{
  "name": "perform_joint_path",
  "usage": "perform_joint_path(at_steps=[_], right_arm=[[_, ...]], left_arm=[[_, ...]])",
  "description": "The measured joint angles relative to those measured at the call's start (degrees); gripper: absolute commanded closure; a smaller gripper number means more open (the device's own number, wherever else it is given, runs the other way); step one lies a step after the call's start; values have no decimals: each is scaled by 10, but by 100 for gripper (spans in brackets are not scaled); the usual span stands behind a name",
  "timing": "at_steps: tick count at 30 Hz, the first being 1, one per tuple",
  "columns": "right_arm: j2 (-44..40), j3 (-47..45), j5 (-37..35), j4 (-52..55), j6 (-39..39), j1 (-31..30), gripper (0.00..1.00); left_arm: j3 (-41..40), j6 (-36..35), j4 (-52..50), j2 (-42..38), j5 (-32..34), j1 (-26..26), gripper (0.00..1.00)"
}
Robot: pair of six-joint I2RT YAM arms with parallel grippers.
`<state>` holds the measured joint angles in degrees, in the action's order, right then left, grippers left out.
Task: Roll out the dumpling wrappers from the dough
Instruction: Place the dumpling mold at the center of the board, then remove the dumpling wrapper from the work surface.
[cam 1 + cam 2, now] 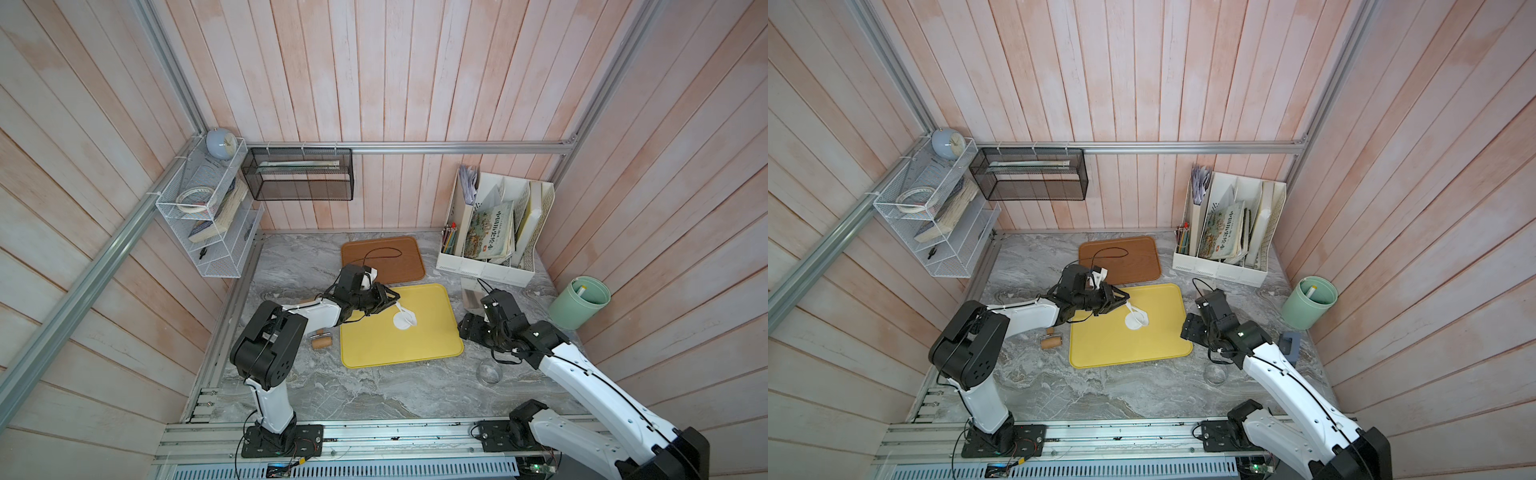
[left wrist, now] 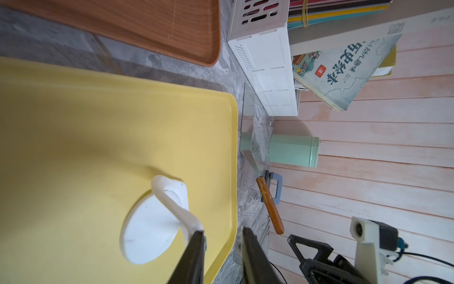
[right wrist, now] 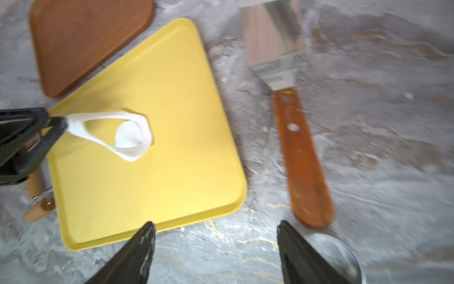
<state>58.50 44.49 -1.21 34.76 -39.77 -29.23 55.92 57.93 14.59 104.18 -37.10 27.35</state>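
Note:
A round white dumpling wrapper [image 1: 401,323] [image 1: 1133,323] [image 2: 147,233] [image 3: 127,136] lies flat on the yellow tray [image 1: 399,361] [image 1: 1129,359] [image 2: 98,123] [image 3: 147,196]. A ragged white ring of dough scrap [image 2: 180,216] [image 3: 108,115] is lifted off it and stretched up to my left gripper [image 1: 395,300] [image 1: 1126,300] [image 2: 221,230] [image 3: 60,124]. The jaws stand a little apart with an empty gap, and the scrap clings to one fingertip [image 2: 197,236]. My right gripper [image 1: 462,329] [image 1: 1185,331] [image 3: 216,226] hangs open and empty over the table by the tray's right edge. The dough blob is out of view.
A small wooden roller [image 1: 322,341] [image 1: 1052,341] lies left of the tray. Behind it is a brown tray [image 1: 382,257]. To the right lie a wooden-handled scraper [image 3: 302,159] [image 2: 270,209] and a round metal cutter [image 1: 489,371] [image 3: 344,255]. A file organiser [image 1: 490,257] and green cup [image 1: 579,301] stand at the back right.

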Motion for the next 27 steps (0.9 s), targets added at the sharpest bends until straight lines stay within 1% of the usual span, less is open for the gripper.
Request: perform_joint_path(at_steps=[1,3,7,9,11,15,20,24,27], right_arm=[[19,0,15,-33,17,-2,27],[78,0,48,-120,58,-11,33],[163,0,57,-252,120,-55,38],[194,0,57,-312,146,-80,38],[219,0,59,-361,163,-92,37],[250,-17,58,-451,185,-94,34],[299,-21,64,-515,210,-95,35],[341,-20,72,-536,222,-97,35],[360,-20,73,-549,227,-101,38]], left_arm=[[3,2,0,1,-1,1,71],[5,4,3,5,-2,3,71],[5,8,2,8,-2,5,71],[5,10,2,9,-2,5,71],[5,11,2,9,-2,5,71],[5,12,1,9,-2,5,71],[5,16,2,9,-2,5,71],[6,19,1,12,-2,6,71],[9,19,-3,12,-2,9,71]])
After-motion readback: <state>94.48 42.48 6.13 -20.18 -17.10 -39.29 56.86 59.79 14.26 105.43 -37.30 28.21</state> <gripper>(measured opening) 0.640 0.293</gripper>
